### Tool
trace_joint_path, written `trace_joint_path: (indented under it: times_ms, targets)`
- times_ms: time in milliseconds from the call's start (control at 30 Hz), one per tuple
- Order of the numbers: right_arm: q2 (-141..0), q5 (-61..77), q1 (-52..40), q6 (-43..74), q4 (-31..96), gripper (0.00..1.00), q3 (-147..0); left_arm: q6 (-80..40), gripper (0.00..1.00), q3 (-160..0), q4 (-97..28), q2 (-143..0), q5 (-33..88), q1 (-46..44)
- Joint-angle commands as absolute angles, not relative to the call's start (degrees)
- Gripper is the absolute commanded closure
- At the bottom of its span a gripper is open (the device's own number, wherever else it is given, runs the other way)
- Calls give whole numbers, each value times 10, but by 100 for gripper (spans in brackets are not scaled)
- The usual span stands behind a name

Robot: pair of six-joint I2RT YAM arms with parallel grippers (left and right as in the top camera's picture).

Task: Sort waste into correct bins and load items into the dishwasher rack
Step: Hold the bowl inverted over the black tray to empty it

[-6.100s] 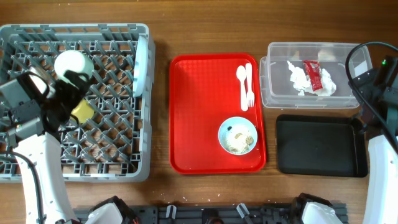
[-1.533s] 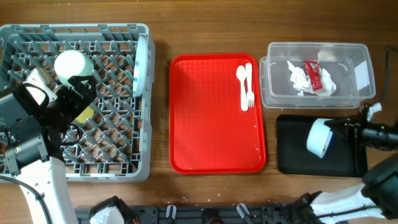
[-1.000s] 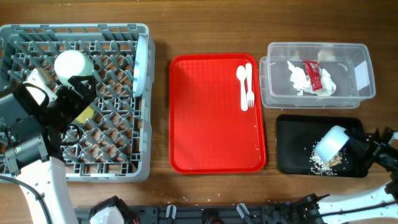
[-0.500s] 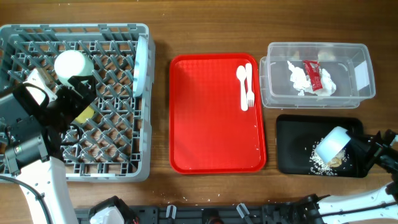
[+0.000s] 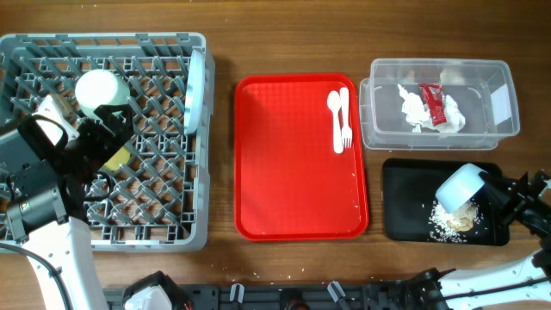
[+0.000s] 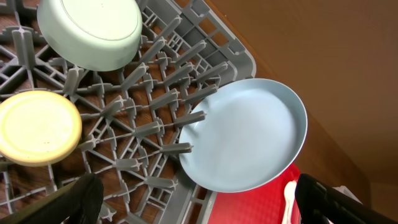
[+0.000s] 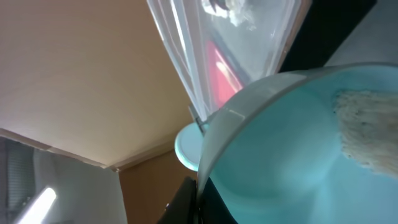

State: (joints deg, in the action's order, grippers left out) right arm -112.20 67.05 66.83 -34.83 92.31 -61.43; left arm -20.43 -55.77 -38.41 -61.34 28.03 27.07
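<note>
Right gripper [image 5: 485, 189], grasping a tilted pale blue-green bowl [image 5: 459, 182], tips whitish rice scraps [image 5: 446, 221] into the shallow black rectangular tray [image 5: 405, 194]; next, probably shake out the rest.

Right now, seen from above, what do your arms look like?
The left arm is a smooth white tube ending in a blocky black and grey wrist. The right arm matches: white below, black at the end. The fingers are flat, black and matte.
</note>
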Motion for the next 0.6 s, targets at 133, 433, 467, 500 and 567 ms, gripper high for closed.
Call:
trace_joint_path:
  times_ms: [133,433,467,500,567]
  targets:
    - [-1122,684,649,-322,924,96,-590,-195,0,-559,-382,-616,289,271]
    - [-1119,677,634,-347,924,96,-588,-195,0,-559,-382,-616,289,271]
    - [-1119,696,633,-362,920,96,-588,-195,0,-559,-382,-616,289,271]
    - [-1119,718,633,-356,906,96,-588,-195,0,-559,-382,-616,289,271]
    - [-1119,720,632,-282,885,96,-591,-195,0,-559,-382,-616,289,271]
